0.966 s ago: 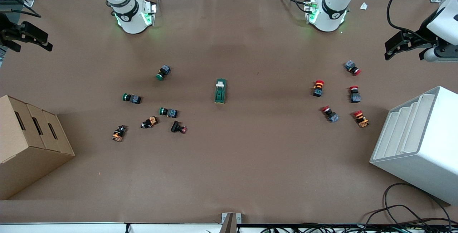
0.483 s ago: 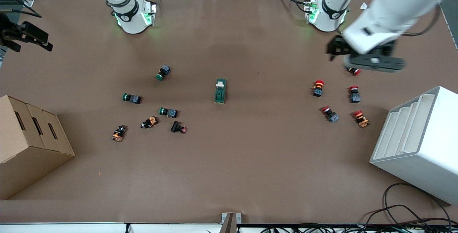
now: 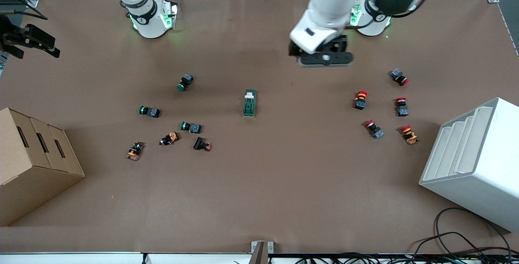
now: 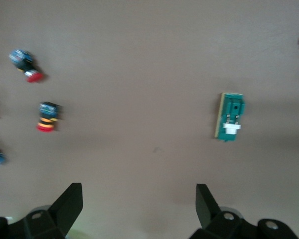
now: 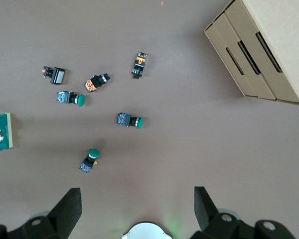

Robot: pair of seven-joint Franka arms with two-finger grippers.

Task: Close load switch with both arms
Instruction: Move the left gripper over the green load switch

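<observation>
The load switch [image 3: 249, 103] is a dark green block with a white lever, lying flat at mid-table. It also shows in the left wrist view [image 4: 230, 117] and at the edge of the right wrist view [image 5: 0, 130]. My left gripper [image 3: 322, 53] hangs in the air over bare table between its base and the switch, off toward the left arm's end, fingers open and empty [image 4: 138, 189]. My right gripper [image 3: 32, 45] waits high up at the right arm's end of the table, open and empty [image 5: 137, 191]. Neither gripper touches the switch.
Several green and orange push buttons [image 3: 190, 127] lie toward the right arm's end, several red ones [image 3: 361, 99] toward the left arm's end. A cardboard box [image 3: 32, 162] and a white slotted rack [image 3: 474, 162] stand at the table's two ends.
The left arm has swung in from its end of the table toward the middle, closer to the load switch. The right arm and the switch have not moved.
</observation>
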